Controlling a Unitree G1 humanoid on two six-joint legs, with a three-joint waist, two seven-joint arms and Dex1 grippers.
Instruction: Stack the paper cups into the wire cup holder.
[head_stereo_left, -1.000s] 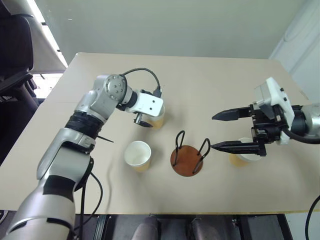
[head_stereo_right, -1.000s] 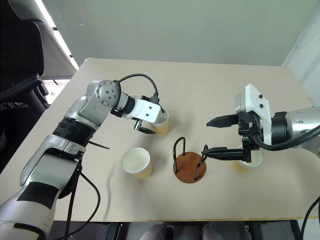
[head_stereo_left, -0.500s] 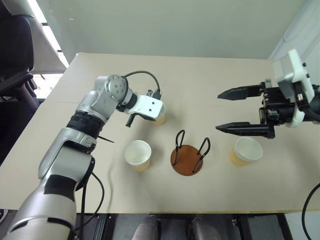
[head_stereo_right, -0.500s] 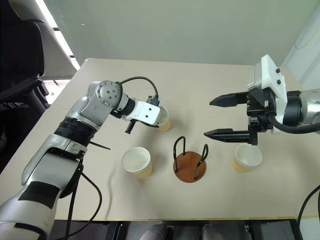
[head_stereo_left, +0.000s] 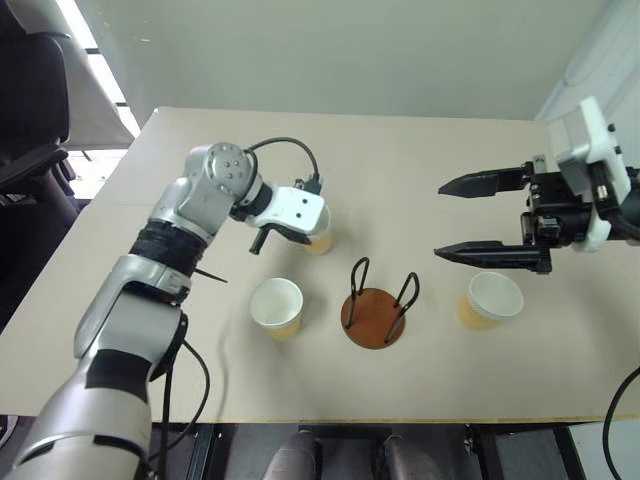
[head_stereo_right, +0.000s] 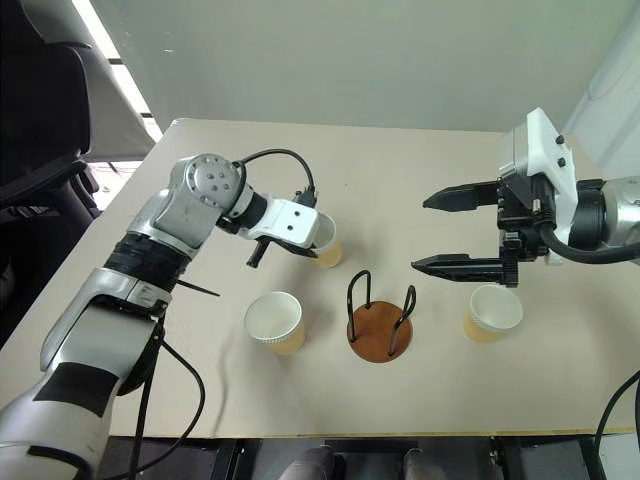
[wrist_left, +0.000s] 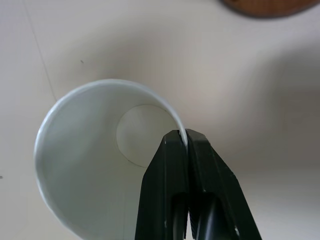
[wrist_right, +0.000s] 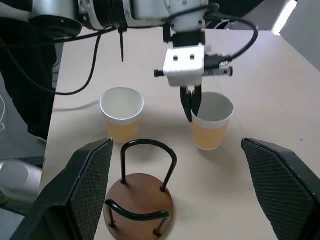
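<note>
So, on the beige table (head_stereo_left: 420, 150) I count three paper cups and one wire cup holder (head_stereo_left: 374, 318). The holder stands near the middle of the table; it has one round reddish-brown base and two black wire loops standing up, and nothing is inside it.

Taking the holder as the centre of a clock in the head views, the first cup (head_stereo_left: 277, 307) stands at about 9 o'clock, upright and free, just beside the holder. The second cup (head_stereo_left: 492, 299) stands at about 3 o'clock, also upright and free, a little further from the holder. The third cup (head_stereo_right: 326, 243) is at about 10 to 11 o'clock, near the holder but not touching it.

The left gripper (wrist_left: 186, 142) is closed on the rim of this third cup: in the left wrist view one black finger is inside the wall and the other outside, and the thin white rim is pinched between them. In the right wrist view the same gripper comes down from above onto the edge of the cup, and the cup looks upright; whether its bottom touches the table I cannot tell.

The right gripper (head_stereo_left: 478, 217) hangs above the table at about 2 o'clock from the holder, over the second cup but apart from it. Its two long black fingers stand wide apart and hold nothing
</note>
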